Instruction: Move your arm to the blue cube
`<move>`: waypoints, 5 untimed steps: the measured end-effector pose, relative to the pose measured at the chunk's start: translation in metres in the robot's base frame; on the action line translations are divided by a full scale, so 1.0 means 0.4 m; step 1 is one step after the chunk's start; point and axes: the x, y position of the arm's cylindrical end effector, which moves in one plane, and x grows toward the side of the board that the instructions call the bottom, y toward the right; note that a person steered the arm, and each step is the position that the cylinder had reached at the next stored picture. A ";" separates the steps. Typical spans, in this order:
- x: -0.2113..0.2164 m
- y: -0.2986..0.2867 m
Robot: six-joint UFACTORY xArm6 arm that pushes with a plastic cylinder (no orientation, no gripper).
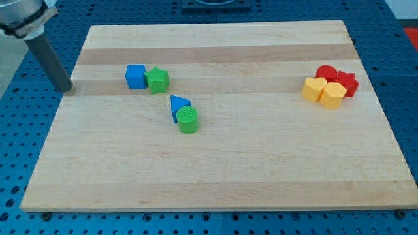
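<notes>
The blue cube (136, 76) sits on the wooden board (215, 163) at the upper left, touching a green star block (157, 80) on its right. My tip (65, 89) is at the board's left edge, well to the left of the blue cube and slightly lower in the view. The dark rod rises from it to the view's top left corner.
A blue triangular block (178, 105) touches a green cylinder (188, 121) below and right of the cube. At the right, two yellow blocks (323, 92) sit against two red blocks (339, 79). A blue perforated table surrounds the board.
</notes>
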 end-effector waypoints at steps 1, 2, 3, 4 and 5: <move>-0.082 0.094; -0.171 0.194; -0.179 0.265; -0.147 0.305; -0.145 0.317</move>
